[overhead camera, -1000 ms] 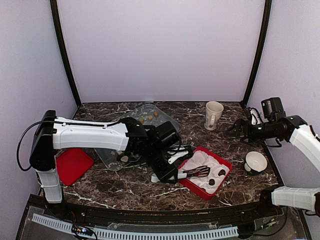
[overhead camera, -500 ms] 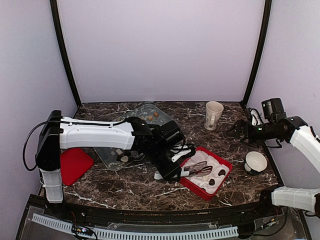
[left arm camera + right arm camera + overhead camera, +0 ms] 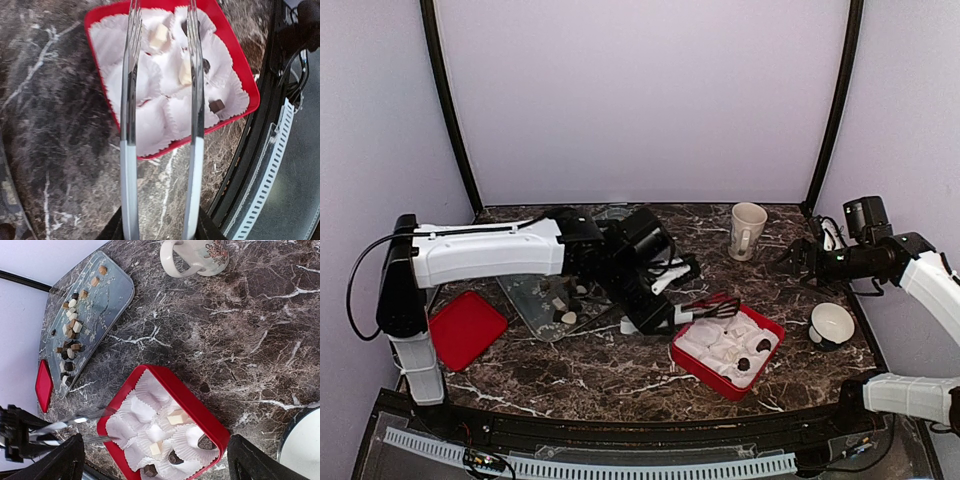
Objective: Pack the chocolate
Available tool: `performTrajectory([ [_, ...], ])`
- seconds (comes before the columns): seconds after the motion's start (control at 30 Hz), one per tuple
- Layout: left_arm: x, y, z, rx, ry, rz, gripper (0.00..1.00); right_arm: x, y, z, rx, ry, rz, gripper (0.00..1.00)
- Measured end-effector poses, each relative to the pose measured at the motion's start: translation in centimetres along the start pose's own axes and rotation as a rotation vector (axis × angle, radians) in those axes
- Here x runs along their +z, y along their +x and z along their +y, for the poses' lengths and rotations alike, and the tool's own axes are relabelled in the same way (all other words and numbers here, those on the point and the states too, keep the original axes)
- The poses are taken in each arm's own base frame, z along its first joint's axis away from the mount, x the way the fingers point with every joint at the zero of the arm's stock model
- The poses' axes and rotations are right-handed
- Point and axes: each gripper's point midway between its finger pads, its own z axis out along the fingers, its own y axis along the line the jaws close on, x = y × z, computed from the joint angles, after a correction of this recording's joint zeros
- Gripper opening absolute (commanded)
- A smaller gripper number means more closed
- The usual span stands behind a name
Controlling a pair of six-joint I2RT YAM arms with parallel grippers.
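Note:
A red box (image 3: pixel 695 365) lined with white paper cups holds several chocolate pieces, cream (image 3: pixel 176 417) and dark (image 3: pixel 205 442); they also show as cream (image 3: pixel 159 35) and dark (image 3: pixel 216 105) pieces. More chocolate (image 3: pixel 70 335) lies scattered on a glass tray (image 3: pixel 535 300). My left gripper (image 3: pixel 660 318) is shut on metal tongs (image 3: pixel 128 125), whose two arms stand apart over the box's far left part with nothing between them. My right gripper (image 3: pixel 790 262) hangs wide open, high at the right, looking down on the box, its fingers (image 3: pixel 55 462) empty.
A cream mug (image 3: pixel 747 230) stands at the back right and a white bowl (image 3: pixel 832 323) sits right of the box. A red lid (image 3: pixel 465 328) lies at the left, near the left arm's base. The table's black front rail (image 3: pixel 280 150) runs close to the box.
The left arm has drawn the tongs up and back from inside the box to above its far left rim, and the tong arms have spread wider. The right arm has not moved.

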Motion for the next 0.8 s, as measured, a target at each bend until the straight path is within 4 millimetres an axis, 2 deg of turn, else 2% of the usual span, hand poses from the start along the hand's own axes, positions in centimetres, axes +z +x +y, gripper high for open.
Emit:
performTrajectory([
  [0.1, -3.7, -1.3, 2.9, -0.072, -0.033, -0.084, 0.38, 0.0, 0.0, 0.1, -0.001, -0.003, -0.001, 1.00],
  [0.17, -6.3, -1.7, 5.8, -0.136, -0.078, -0.139, 0.38, 0.0, 0.0, 0.1, -0.001, -0.003, -0.001, 1.00],
  [0.23, -8.8, -1.4, 9.2, -0.212, -0.143, -0.180, 0.38, 0.0, 0.0, 0.1, -0.001, -0.004, -0.001, 1.00],
  [0.3, -10.2, -0.8, 11.9, -0.270, -0.199, -0.195, 0.38, 0.0, 0.0, 0.1, -0.001, -0.004, -0.001, 1.00],
  [0.5, -11.0, 3.4, 17.3, -0.418, -0.313, -0.115, 0.38, 0.0, 0.0, 0.0, -0.001, -0.003, 0.000, 1.00],
  [0.8, -11.0, 9.7, 21.9, -0.601, -0.389, 0.020, 0.38, 0.4, 0.0, -0.1, 0.004, 0.001, 0.012, 1.00],
])
